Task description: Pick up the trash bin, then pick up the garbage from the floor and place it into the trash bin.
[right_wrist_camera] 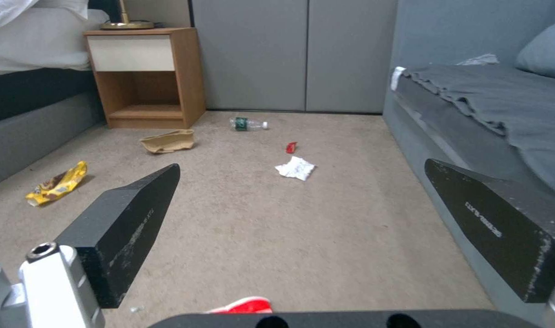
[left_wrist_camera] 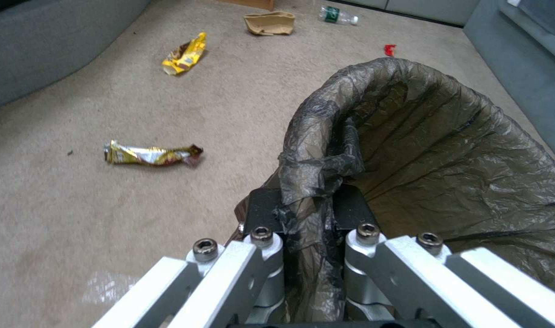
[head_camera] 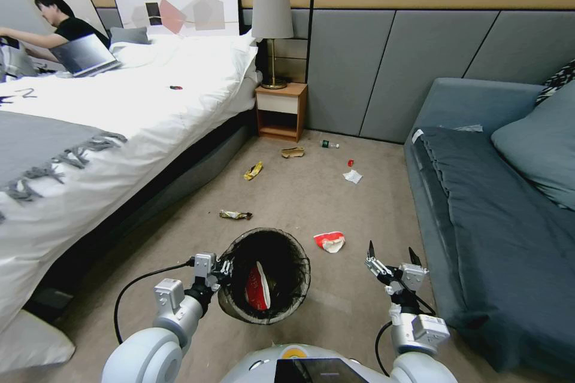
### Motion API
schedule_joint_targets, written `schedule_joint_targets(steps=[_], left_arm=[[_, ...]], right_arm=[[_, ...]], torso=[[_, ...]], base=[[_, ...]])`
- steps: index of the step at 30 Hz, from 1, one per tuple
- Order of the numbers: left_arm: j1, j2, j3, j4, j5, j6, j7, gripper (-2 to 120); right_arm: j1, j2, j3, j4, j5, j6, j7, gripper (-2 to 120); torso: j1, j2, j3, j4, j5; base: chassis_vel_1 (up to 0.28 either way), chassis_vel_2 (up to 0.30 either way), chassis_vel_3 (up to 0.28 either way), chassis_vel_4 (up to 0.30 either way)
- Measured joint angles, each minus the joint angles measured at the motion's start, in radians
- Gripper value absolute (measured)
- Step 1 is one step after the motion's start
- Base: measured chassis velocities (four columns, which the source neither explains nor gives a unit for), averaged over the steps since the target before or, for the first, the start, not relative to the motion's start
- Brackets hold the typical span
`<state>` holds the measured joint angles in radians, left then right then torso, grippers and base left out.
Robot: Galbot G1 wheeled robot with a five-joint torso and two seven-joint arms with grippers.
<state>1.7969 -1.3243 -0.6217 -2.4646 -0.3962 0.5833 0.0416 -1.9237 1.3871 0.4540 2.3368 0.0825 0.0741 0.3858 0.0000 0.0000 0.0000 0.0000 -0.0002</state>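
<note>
Head view: beige carpet floor [head_camera: 299, 191] runs between a white bed [head_camera: 120, 108] on the left and a blue-grey sofa [head_camera: 497, 215] on the right; a wooden nightstand [head_camera: 281, 111] with a lamp [head_camera: 272, 36] stands at the grey panelled wall.

The trash bin [head_camera: 239, 302] is held off the carpet just ahead of the robot, left of centre. Its dark liner [left_wrist_camera: 423, 150] is folded over the rim. One red-and-white wrapper [head_camera: 259, 287] lies inside.

Left gripper [head_camera: 223, 268] is closed on the bin's rim; in the left wrist view its pads [left_wrist_camera: 262, 212] pinch the bunched liner. Right gripper [head_camera: 392, 254] hangs over bare carpet near the sofa, fingers [right_wrist_camera: 129, 223] spread wide, holding nothing.

Garbage on the floor, seven pieces:
- two yellow-gold wrappers, one near the bin [head_camera: 235, 215], one farther by the bed [head_camera: 253, 170]
- one brown cardboard bit [head_camera: 292, 152]
- one small bottle [head_camera: 329, 144] with a green label
- one small red scrap [head_camera: 350, 163]
- one white paper scrap [head_camera: 353, 176]
- one crumpled red-and-white wrapper [head_camera: 330, 242], just right of the bin
</note>
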Motion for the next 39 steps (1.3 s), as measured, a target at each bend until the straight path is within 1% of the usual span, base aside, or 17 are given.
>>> schedule_joint_targets(steps=[10,18,20,23,24,27,28,29,31,32,33,34,35,36,37,38,39], left_arm=[[0.001,0.001,-0.001,-0.004,-0.001,-0.001,0.001,7],[0.013,-0.001,-0.003,-0.022,-0.001,-0.003,0.001,7],[0.015,-0.001,-0.003,-0.027,-0.001,-0.003,0.001,7],[0.018,-0.001,-0.005,-0.036,-0.002,-0.003,0.001,7],[0.018,-0.001,-0.005,-0.036,-0.002,-0.003,0.001,7],[0.021,0.004,-0.006,-0.036,0.001,-0.003,-0.002,7],[0.021,0.004,-0.006,-0.036,0.001,-0.003,-0.002,7],[0.022,0.006,-0.007,-0.036,0.008,-0.003,-0.004,7],[0.024,0.007,-0.010,-0.036,0.030,-0.002,-0.007,7],[0.028,0.005,-0.011,-0.036,0.045,-0.002,-0.009,7],[0.028,0.005,-0.011,-0.036,0.045,-0.002,-0.009,7],[0.030,0.003,-0.011,-0.036,0.052,-0.002,-0.010,7],[0.033,0.000,-0.011,-0.036,0.057,-0.002,-0.011,7],[0.038,-0.003,-0.011,-0.036,0.064,-0.002,-0.013,7],[0.038,-0.003,-0.011,-0.036,0.064,-0.002,-0.013,7],[0.047,-0.010,-0.012,-0.036,0.076,0.000,-0.020,7],[0.050,-0.013,-0.015,-0.036,0.080,0.001,-0.025,7]], right_arm=[[0.006,-0.001,-0.014,0.000,-0.005,0.002,0.004,100],[0.039,-0.012,-0.011,-0.002,0.001,-0.049,-0.002,100],[0.045,-0.013,-0.004,-0.002,0.006,-0.061,-0.012,100],[0.069,-0.035,0.044,-0.005,0.035,-0.126,-0.097,100],[0.069,-0.035,0.044,-0.005,0.035,-0.126,-0.097,100],[0.091,-0.089,0.113,-0.020,0.080,-0.172,-0.201,100],[0.091,-0.089,0.113,-0.020,0.080,-0.172,-0.201,100],[0.099,-0.113,0.135,-0.028,0.103,-0.187,-0.232,100],[0.125,-0.201,0.193,-0.049,0.183,-0.237,-0.311,100],[0.138,-0.267,0.224,-0.064,0.238,-0.268,-0.358,100],[0.138,-0.267,0.224,-0.064,0.238,-0.268,-0.358,100],[0.148,-0.304,0.239,-0.074,0.270,-0.286,-0.383,100],[0.154,-0.326,0.246,-0.082,0.288,-0.296,-0.397,100],[0.170,-0.363,0.255,-0.097,0.321,-0.315,-0.420,100],[0.170,-0.363,0.255,-0.097,0.321,-0.315,-0.420,100],[0.208,-0.411,0.256,-0.132,0.368,-0.341,-0.444,100],[0.233,-0.430,0.252,-0.153,0.385,-0.351,-0.454,100]], torso=[[0.000,0.000,0.000,-0.0003,0.0004],[0.000,0.000,0.000,0.0000,0.0003],[0.000,0.000,0.000,0.0000,0.0003],[0.000,0.000,0.000,0.0000,0.0003],[0.000,0.000,0.000,0.0000,0.0003],[0.000,0.000,0.000,0.0000,0.0004],[0.000,0.000,0.000,0.0000,0.0004],[0.000,0.000,0.000,-0.0002,0.0005],[0.000,0.000,0.000,-0.0002,0.0007],[0.000,0.000,0.000,-0.0002,0.0005],[0.000,0.000,0.000,-0.0002,0.0005],[0.000,0.000,0.000,0.0003,0.0003],[0.000,0.000,0.000,0.0001,0.0003],[0.000,0.000,0.000,0.0000,0.0003],[0.000,0.000,0.000,0.0000,0.0003],[0.000,0.000,0.000,-0.0001,0.0006],[0.000,0.000,0.000,0.0000,0.0005]], base=[[-0.126,0.127,0.129,-0.131],[-0.011,0.021,0.021,-0.027],[0.000,0.000,0.000,0.000],[0.000,0.000,0.000,0.000],[0.000,0.000,0.000,0.000],[0.000,0.000,0.000,0.000],[0.000,0.000,0.000,0.000],[0.000,0.000,0.000,0.000],[0.000,0.000,0.000,0.000],[0.000,0.000,0.000,0.000],[0.000,0.000,0.000,0.000],[0.000,0.000,0.000,0.000],[0.000,0.000,0.000,0.000],[0.000,0.000,0.000,0.000],[0.000,0.000,0.000,0.000],[0.000,0.000,0.000,0.000],[0.000,0.000,0.000,0.000]])
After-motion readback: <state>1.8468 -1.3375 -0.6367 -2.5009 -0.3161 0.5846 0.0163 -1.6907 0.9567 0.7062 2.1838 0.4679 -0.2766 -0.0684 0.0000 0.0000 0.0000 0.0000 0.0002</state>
